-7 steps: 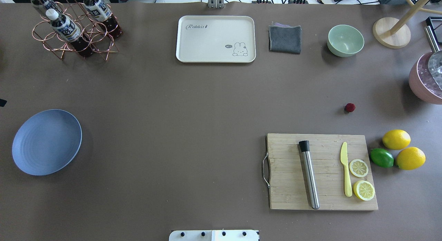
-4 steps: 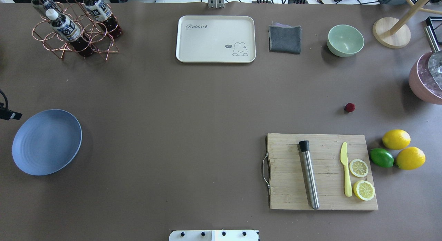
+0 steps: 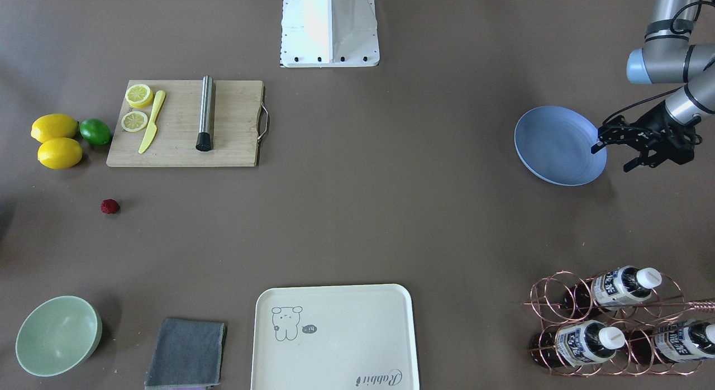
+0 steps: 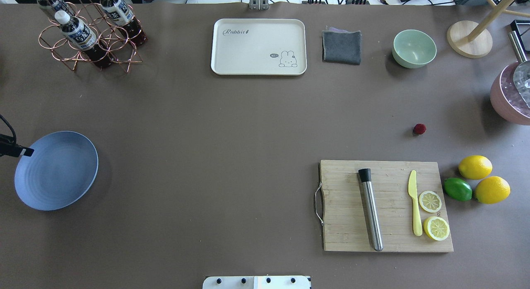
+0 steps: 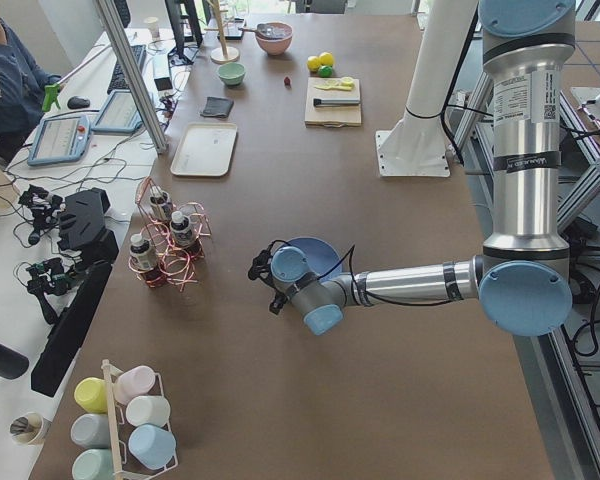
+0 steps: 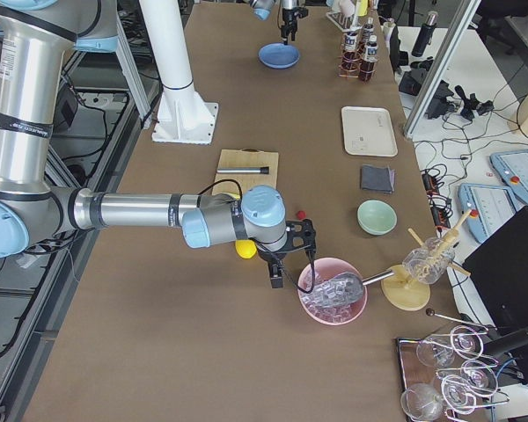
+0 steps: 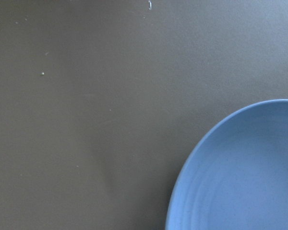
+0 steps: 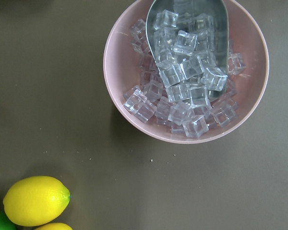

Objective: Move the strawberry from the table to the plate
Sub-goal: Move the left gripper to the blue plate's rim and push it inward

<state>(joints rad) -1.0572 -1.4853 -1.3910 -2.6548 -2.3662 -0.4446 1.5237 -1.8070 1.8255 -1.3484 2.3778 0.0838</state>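
Now the strawberry sits alone on the bare surface, just beyond the cutting board and well apart from the plate on the robot's far left. The left fingers are spread and empty, hanging over the plate's outer rim. The right fingers hover near the strawberry, beside the pink bowl of ice, and they are spread wide. We judge the pick not yet begun. The berry is tiny and round, so an off-centre pinch could roll it away, and a low approach could clip the bowl or the lemons. The carry crosses the whole surface, and with the left arm moving in on the plate, the two arms could meet there. Against a second ago, we see the left fingers have crept from the overhead view's edge onto the plate's rim; strawberry and plate have not moved.
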